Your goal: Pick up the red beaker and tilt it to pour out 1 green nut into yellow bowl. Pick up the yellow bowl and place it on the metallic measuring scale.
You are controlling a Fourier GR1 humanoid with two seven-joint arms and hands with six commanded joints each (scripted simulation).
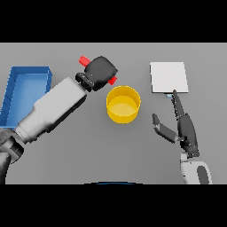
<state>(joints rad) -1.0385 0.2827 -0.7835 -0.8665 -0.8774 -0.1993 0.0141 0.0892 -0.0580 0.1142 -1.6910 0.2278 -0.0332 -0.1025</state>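
Blue tray (pixel 26 73) far left, untouched. Yellow bowl (pixel 123 104) mid-frame, looks empty. Left hand (pixel 100 71) upper centre, clamped round red beaker (pixel 84 59), lying near-horizontal just upper-left of bowl. Right hand (pixel 184 126) lower right, fingers straight, idle, fingertip near metallic scale (pixel 169 76). Best: mouth over bowl, tilt slowly, one nut only.

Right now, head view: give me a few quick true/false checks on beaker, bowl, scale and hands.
1. The left hand has its fingers curled round the red beaker. True.
2. The red beaker stands upright on the table. False: it is lifted and tilted sideways, beside the yellow bowl.
3. The yellow bowl sits on the metallic measuring scale. False: it rests on the grey table, apart from the scale.
4. The right hand holds the bowl. False: it is open, fingers straight, near the scale's front edge.
5. A blue bin lies at the table's left. True.
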